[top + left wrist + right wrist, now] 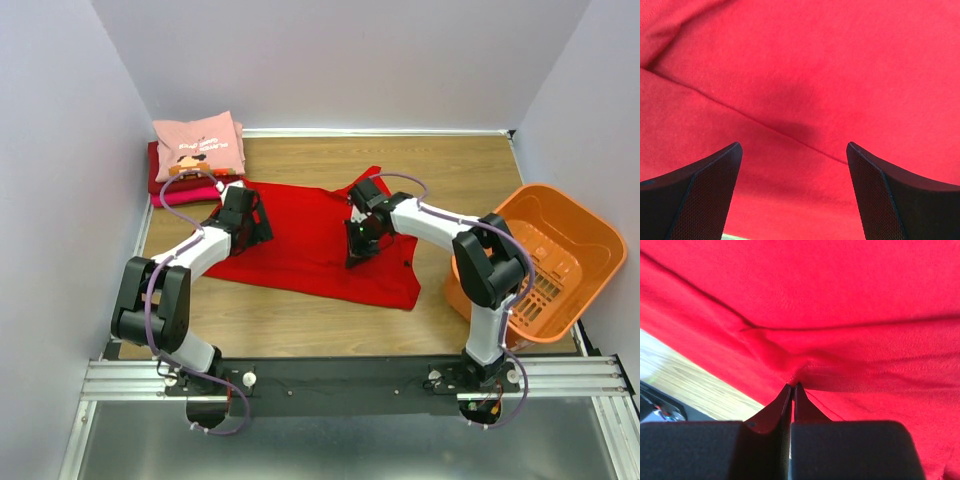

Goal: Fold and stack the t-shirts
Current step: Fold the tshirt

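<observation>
A bright red t-shirt (310,245) lies spread on the wooden table. My left gripper (258,228) is open over the shirt's left part; in the left wrist view its fingers (705,195) stand wide apart above red cloth (805,80) with a seam crossing it. My right gripper (358,245) is shut on a pinch of the red shirt's hemmed edge (850,370), with the cloth puckered at the fingertips (785,397). A folded stack sits at the back left: a light pink printed tee (198,143) on top of dark red and magenta ones (165,185).
An orange plastic basket (545,255) stands tilted at the right edge of the table. Grey walls close in the left, back and right. Bare wood (300,315) shows in front of the shirt.
</observation>
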`<state>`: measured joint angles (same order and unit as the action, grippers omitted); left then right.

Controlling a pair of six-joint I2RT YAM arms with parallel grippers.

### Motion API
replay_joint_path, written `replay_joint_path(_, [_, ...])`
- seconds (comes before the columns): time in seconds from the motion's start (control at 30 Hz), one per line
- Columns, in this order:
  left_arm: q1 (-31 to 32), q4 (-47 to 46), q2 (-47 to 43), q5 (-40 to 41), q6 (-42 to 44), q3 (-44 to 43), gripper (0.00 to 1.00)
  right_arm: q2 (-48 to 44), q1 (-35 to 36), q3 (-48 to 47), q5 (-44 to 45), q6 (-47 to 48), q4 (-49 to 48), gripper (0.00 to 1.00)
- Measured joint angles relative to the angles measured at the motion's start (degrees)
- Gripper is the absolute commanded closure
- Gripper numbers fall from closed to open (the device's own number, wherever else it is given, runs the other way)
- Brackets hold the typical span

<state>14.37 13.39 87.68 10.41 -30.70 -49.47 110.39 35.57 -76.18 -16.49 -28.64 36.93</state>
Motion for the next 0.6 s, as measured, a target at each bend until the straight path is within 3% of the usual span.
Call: replay_joint_path(0.6, [0.00,0.00,-1.33,0.00,0.46,5.03,0.08,8.59,0.00,-13.38,4.90,0.72,1.84,0.91])
